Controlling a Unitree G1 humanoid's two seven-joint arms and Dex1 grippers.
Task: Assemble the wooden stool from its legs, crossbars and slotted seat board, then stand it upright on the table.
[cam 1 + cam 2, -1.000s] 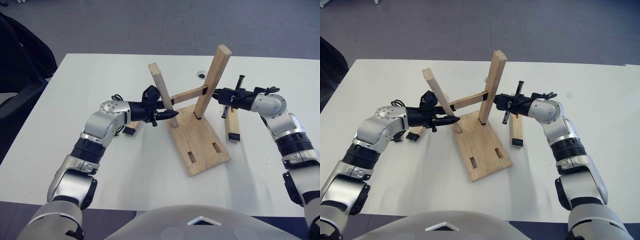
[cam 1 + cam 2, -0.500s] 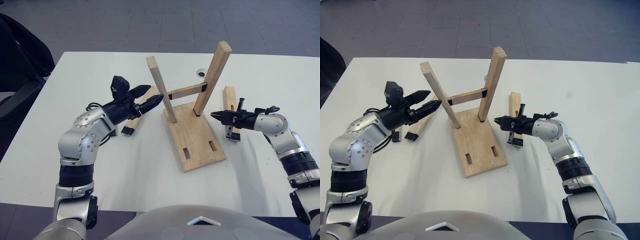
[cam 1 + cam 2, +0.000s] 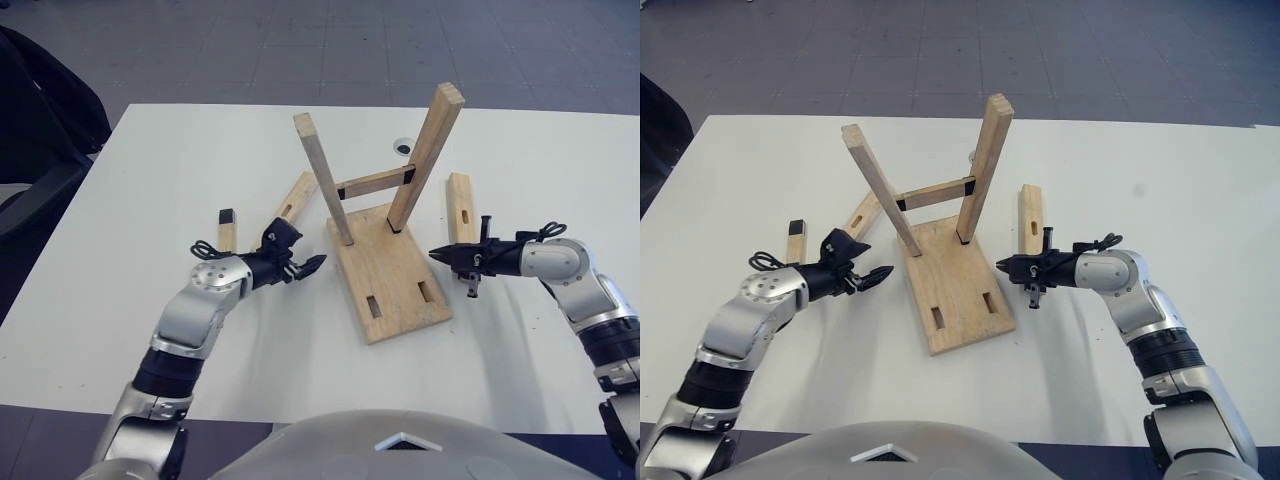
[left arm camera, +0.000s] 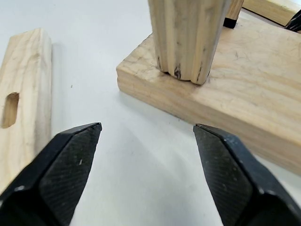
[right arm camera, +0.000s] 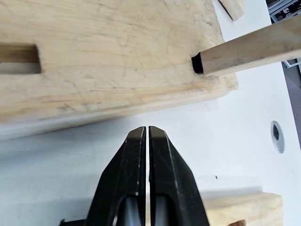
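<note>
A half-built wooden stool sits on a white bench [image 3: 150, 200] between two robot arms. The left tool [image 4: 146, 126] rests low over the bench with its fingers spread wide and nothing in them. Right in front of it are the edge of the seat board [image 3: 390, 275] and the foot of the left standing leg [image 3: 322, 180]. The right tool [image 5: 146, 128] is pinched fully closed and empty, and it points at the opposite edge of the board. What could go wrong, as a judgement: the open left fingers are close enough to the board that a small forward drift could push it. Both upright legs lean outward, so a shove might tip them or pull the crossbar [image 3: 375, 182] out of its joints. The right tool must also open before it can grasp anything. The seat board lies flat, pale and grainy, with two empty slots [image 3: 373, 307] at its end nearer the robot. The left standing leg and the right standing leg [image 3: 425, 160] rise from its far end, splayed apart and linked by the dark-tipped crossbar. A loose leg [image 3: 460, 205] lies just beyond the right tool. A second loose leg [image 3: 293, 200] and a short piece [image 3: 227, 230] lie beyond the left tool.
</note>
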